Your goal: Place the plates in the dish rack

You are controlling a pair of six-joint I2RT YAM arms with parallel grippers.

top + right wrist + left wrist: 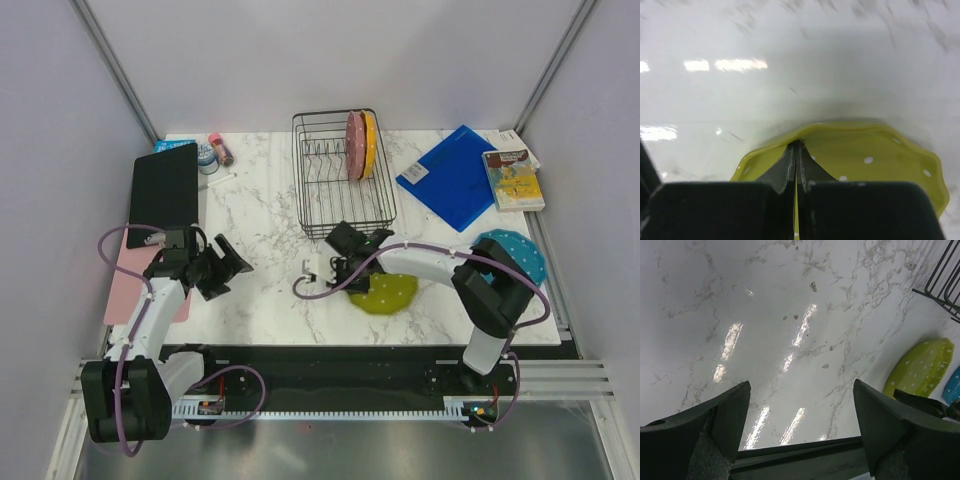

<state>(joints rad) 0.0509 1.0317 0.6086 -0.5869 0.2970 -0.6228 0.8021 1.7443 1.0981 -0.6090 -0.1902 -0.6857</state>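
**Tool state.** The right gripper [796,150] is pressed on the lime green plate [390,292] just inside the rim, jaws shut with nothing between them. The left gripper [801,387] stands wide apart over bare marble and holds nothing.

**Location.** In the overhead view the lime green plate sits at 6 o'clock from the dish rack [330,195], close to its near wall. The pink plate [353,145] and orange-yellow plate [370,142] stand upright in the rack's 1 o'clock corner. The teal plate [515,250] lies at 3 o'clock from the lime one, at the table edge.

**Step in hand.** Judged: sliding the lime plate over the table with shut fingers, before grasping it.

**Recommendation.** There is no grip on the plate yet, so grasp it by the rim first. Raise it slowly, turn it upright and clear the near wall. Lower it between free prongs beside the pink plate, releasing only once it is seated.
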